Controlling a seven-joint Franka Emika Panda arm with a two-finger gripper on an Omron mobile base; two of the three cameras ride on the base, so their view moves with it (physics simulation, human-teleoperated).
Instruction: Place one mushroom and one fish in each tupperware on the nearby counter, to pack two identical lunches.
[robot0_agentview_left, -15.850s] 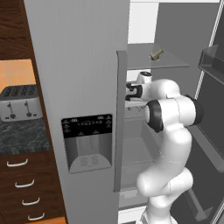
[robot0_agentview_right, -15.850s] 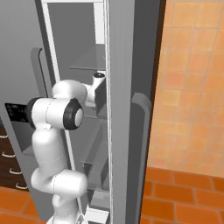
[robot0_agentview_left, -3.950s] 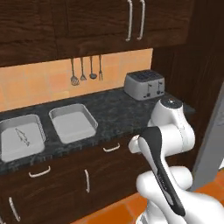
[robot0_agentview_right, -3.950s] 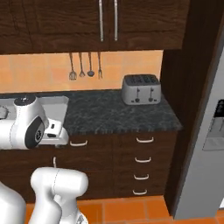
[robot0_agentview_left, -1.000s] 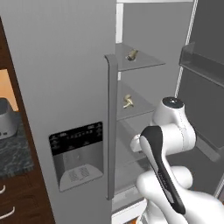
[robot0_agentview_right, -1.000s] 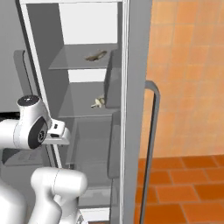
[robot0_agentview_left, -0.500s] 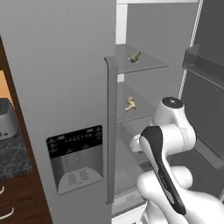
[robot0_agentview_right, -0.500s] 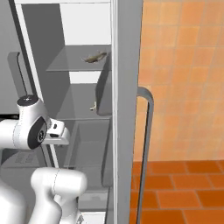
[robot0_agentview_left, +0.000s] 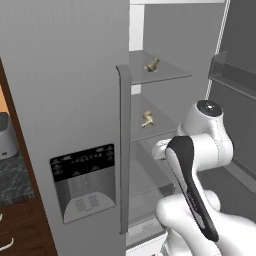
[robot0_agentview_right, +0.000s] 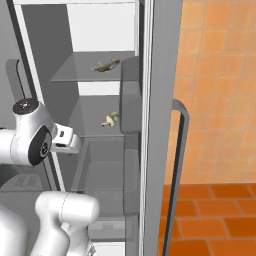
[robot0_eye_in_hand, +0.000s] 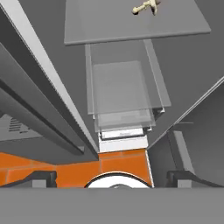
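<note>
- The mushroom (robot0_agentview_left: 147, 119) sat on the middle glass shelf (robot0_agentview_left: 159, 127) of the open fridge, a small tan piece with its stem lying roughly flat; in the right base view it showed at (robot0_agentview_right: 110, 119), near the right-hand part of that shelf.
- In the hand view the same mushroom (robot0_eye_in_hand: 145, 6) lay at about 12 o'clock to 1 o'clock from the gripper (robot0_eye_in_hand: 112, 177), well apart from it, at the far top of the picture on the shelf's grey plate. Its long axis there ran near 8 o'clock to 2 o'clock.
- The fish (robot0_agentview_left: 152, 65) lay one shelf higher, on the upper shelf (robot0_agentview_left: 165, 75); in the right base view it was a slim olive body at (robot0_agentview_right: 105, 65), stretched nearly level, its length running about 8 o'clock to 2 o'clock.
- Seen from the left base view, the mushroom stood at roughly 10 o'clock from the arm's white elbow, and the fish higher on the same line.
- Below the mushroom's shelf came the clear drawer (robot0_eye_in_hand: 121, 94), and under that the orange floor tiles (robot0_eye_in_hand: 122, 166).
- The claw's jaws stood fully apart, with nothing between the dark tips at the bottom corners of the hand view.
- My reading: the hand pointed down into the fridge's lower part, so the next move called for raising and tilting it toward 12 o'clock to bring the mushroom between the tips.
- A grip across the stem's long axis looked the safer choice.
</note>
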